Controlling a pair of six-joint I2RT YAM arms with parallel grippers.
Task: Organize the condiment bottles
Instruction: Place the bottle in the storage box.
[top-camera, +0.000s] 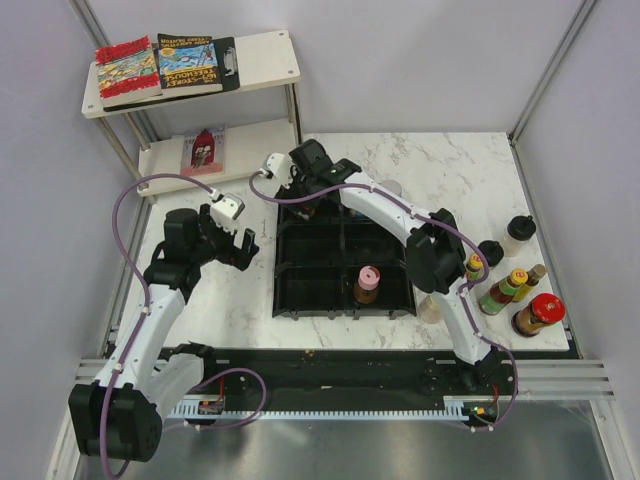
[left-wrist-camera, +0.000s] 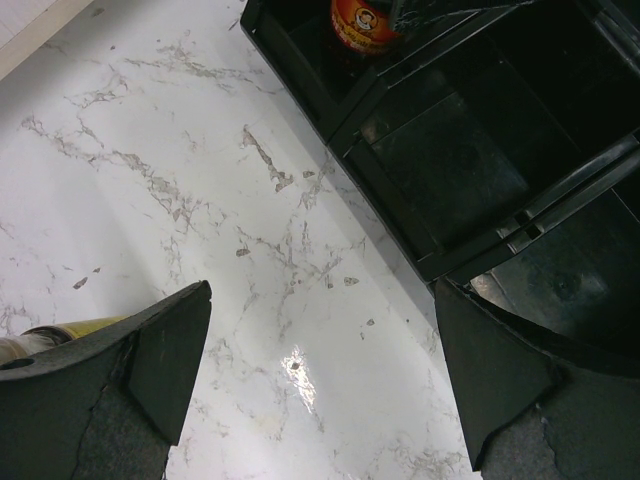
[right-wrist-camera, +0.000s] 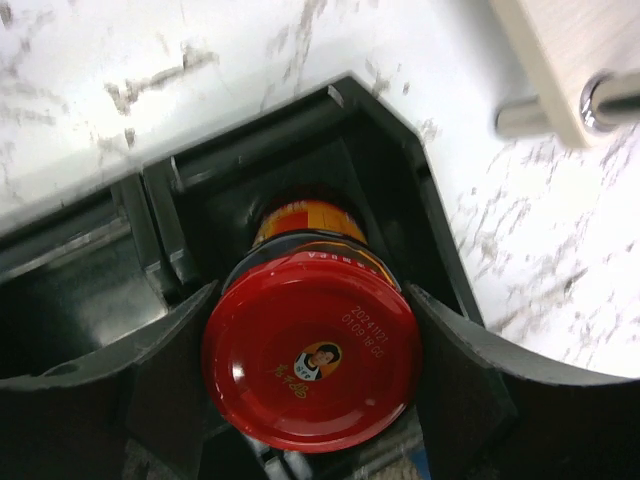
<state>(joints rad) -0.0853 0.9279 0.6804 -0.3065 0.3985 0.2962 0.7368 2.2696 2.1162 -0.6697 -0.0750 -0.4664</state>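
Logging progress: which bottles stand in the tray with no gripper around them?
The pink-capped bottle, alone in the tray's near row. The red-capped jar in the far left corner is in the right gripper; one with a blue label also stands in the far row, and the other bottles stand outside the tray.

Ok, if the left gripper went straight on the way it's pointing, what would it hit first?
Most likely the bare white marble tabletop: the open left gripper points down at it. One finger sits near the rim of the black compartmented plastic tray and might clip it; depth is unclear.
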